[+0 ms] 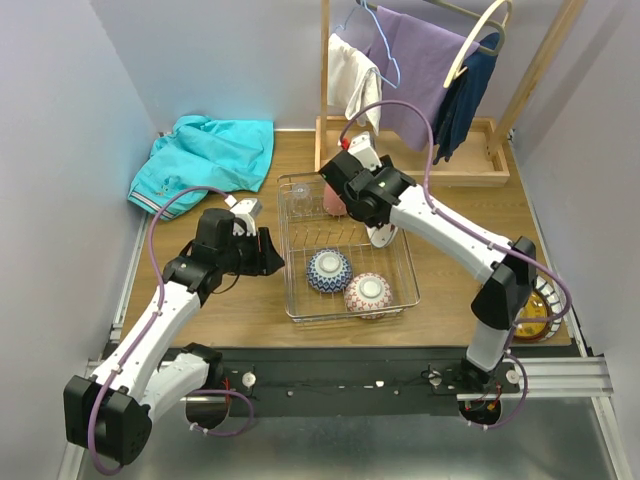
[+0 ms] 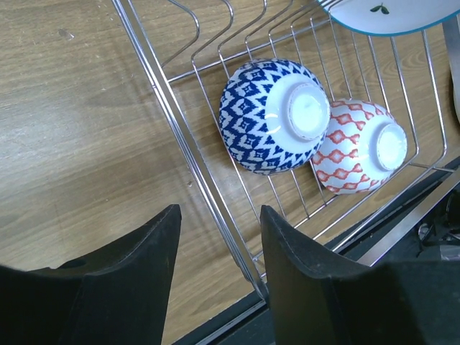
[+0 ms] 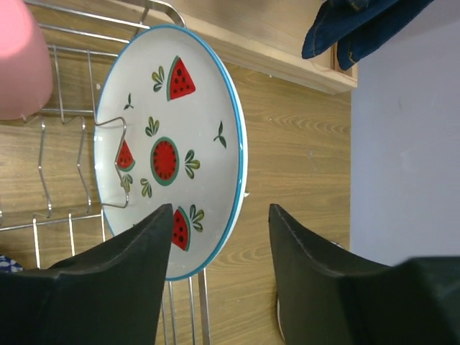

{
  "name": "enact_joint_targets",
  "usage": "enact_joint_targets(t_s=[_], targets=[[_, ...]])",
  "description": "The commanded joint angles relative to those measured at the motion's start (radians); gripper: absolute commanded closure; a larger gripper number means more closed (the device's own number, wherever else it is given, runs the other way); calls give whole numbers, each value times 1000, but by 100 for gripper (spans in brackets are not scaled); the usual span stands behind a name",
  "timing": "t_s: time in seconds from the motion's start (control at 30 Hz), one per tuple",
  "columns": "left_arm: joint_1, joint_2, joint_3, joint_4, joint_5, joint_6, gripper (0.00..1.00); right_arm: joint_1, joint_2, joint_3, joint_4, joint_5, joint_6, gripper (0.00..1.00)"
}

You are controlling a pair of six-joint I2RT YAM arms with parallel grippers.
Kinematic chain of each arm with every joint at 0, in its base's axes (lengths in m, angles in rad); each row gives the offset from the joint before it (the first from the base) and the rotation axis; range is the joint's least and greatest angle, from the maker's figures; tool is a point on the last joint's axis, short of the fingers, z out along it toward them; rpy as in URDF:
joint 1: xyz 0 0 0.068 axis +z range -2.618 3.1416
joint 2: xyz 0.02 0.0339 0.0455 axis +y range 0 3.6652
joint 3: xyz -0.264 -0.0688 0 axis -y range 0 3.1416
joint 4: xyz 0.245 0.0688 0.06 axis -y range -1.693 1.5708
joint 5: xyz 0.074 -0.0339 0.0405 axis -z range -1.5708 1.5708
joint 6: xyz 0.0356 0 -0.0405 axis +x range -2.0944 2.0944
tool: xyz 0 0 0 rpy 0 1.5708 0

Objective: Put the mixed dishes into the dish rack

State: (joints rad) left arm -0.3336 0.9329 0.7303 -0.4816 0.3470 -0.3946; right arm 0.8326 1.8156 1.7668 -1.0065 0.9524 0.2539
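Wood table (image 1: pixel 250 305): carries the rack at its middle, with one arm on each side of it.
Silver wire dish rack (image 1: pixel 312 236): rectangular, low-sided, grid bottom, with a row of upright tines across its middle. It holds five of the dishes.
Right claw (image 3: pixel 221 208): fingers spread wide and holding nothing. It sits at the rack's right side, just above the watermelon plate, and part of the plate's blue rim shows in the gap between the fingers, beyond them.
Left claw (image 2: pixel 219 212): jaws apart and empty, over the rack's left rim wire (image 2: pixel 188 151). One finger is over bare table and the other over the rack edge; the bowls lie just beyond its tips.
White plate with red fruit motifs (image 3: pixel 169 136): stands on edge in the rack at the right end of the tines. It has a thin blue rim, watermelon slices and green leaves, and a wire loop crosses its face.
Striped-rim plates (image 1: pixel 535 310): stacked on the table at the far right, outside the rack and partly hidden by the right arm.
Blue-patterned bowl (image 2: pixel 269 118): upside down in the rack's near half, white foot up, touching its neighbour.
Pink-patterned bowl (image 2: pixel 359 147): upside down in the near right corner.
Pink cup (image 1: pixel 334 200): in the rack's far half, beside the right wrist.
Small clear glass (image 1: pixel 300 195): in the far left corner, just left of the cup.
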Motion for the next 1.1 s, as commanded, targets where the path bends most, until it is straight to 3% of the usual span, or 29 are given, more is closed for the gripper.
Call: enact_joint_targets(t_s=[0.0, 0.17, 0.3, 0.4, 0.5, 0.6, 0.63, 0.73, 0.87, 0.93, 1.07], targets=[[7, 10, 46, -31, 11, 22, 42, 13, -137, 40, 8, -23, -82, 35], [7, 61, 211, -84, -23, 74, 39, -51, -376, -274, 37, -55, -194, 19], [7, 98, 310, -100, -8, 114, 39, -434, -551, -524, 52, -147, -313, 7], [2, 116, 356, -85, 42, 123, 38, -580, -711, -691, 55, -306, -451, 6], [-8, 145, 391, -72, 90, 129, 38, -624, -817, -742, -13, -476, -488, 15], [-24, 174, 416, -60, 112, 111, 38, -650, -886, -738, -96, -601, -473, 16], [-27, 181, 422, -55, 121, 106, 38, -655, -912, -725, -115, -698, -502, 14], [-31, 204, 434, -37, 142, 88, 38, -655, -987, -718, -95, -728, -512, 8], [-42, 242, 468, -46, 158, 89, 38, -655, -905, -672, -171, -825, -481, 6], [-50, 268, 483, -57, 158, 100, 38, -661, -811, -659, -188, -735, -403, 6], [-53, 305, 527, -69, 139, 122, 38, -829, -537, -471, -88, -699, -309, 8]])
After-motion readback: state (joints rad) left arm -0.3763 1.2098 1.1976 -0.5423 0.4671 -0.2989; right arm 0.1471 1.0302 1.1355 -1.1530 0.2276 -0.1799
